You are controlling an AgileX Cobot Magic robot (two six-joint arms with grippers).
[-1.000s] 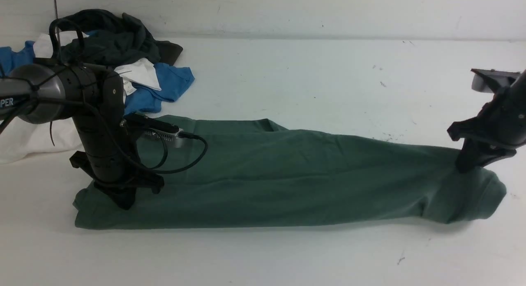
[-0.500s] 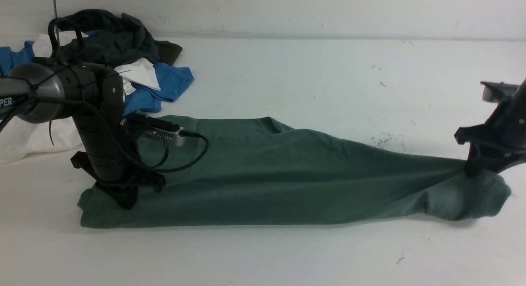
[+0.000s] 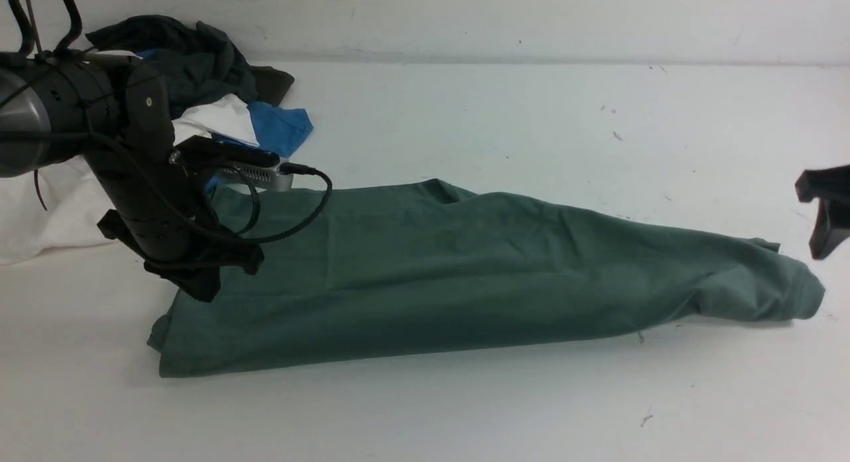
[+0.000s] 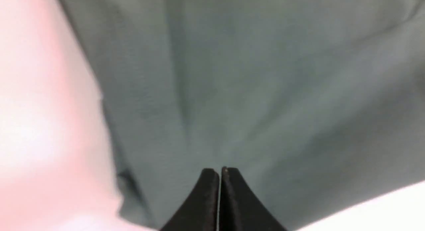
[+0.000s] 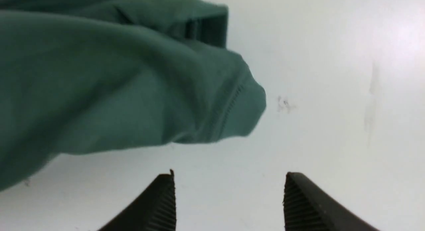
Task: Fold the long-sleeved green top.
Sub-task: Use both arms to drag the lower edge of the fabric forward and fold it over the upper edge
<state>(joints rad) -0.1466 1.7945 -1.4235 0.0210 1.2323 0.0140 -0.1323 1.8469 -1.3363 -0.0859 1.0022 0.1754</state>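
The green long-sleeved top [image 3: 465,269] lies as a long folded band across the white table [image 3: 465,117], from near left to right. My left gripper [image 3: 199,291] is shut and empty above the top's left end, which lies on the table. In the left wrist view the green cloth [image 4: 265,75] lies spread beneath the closed tips of that gripper [image 4: 219,171]. My right gripper [image 5: 229,178] is open and empty above bare table, apart from the top's rounded right end [image 5: 212,105]. Only one of its fingers [image 3: 823,239] shows at the front view's right edge.
A pile of other clothes sits at the back left: a dark garment [image 3: 192,57], a blue one [image 3: 279,127] and a white one [image 3: 40,210]. The left arm's cable [image 3: 292,210] loops over the green cloth. A wall [image 3: 465,17] bounds the table's far side.
My right gripper opened, let go of the top's right end and drew back to the right. My left gripper rose off the left end, and the band shifted and slanted.
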